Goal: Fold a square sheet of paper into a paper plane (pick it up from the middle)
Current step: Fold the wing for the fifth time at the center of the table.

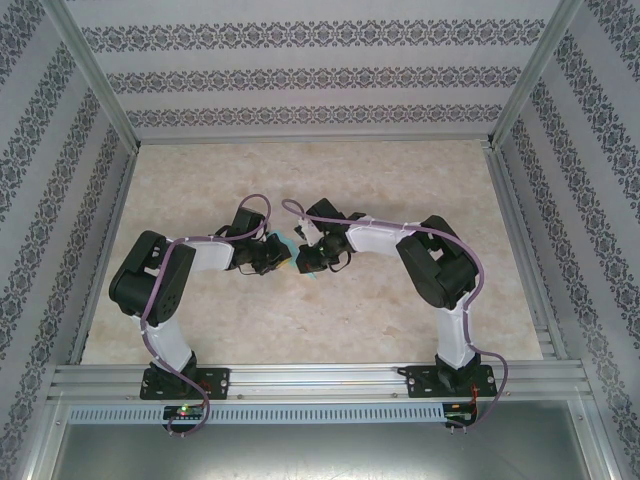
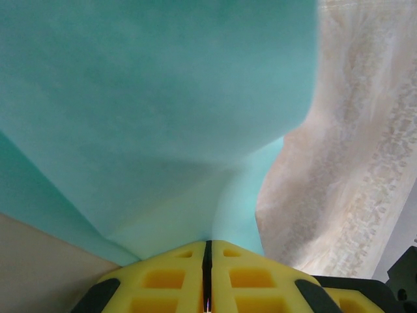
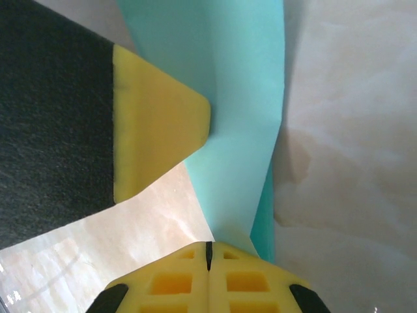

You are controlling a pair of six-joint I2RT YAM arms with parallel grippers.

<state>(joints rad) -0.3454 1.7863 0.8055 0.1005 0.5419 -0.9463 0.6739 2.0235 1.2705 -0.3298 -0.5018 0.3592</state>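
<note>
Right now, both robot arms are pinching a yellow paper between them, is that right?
Not quite: the paper is turquoise, not yellow. The yellow bits are the pads of the jaws. The right wrist view shows this plainly. The rest is right: the left jaws and the right jaws are both shut on it, between the arms.

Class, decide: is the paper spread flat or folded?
Folded: the paper shows a crease and a darker second layer behind its lower right edge.

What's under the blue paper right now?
Beige table shows past the edges of the paper. The left tool and right tool are both shut on it. Whatever lies straight beneath it is covered.
</note>
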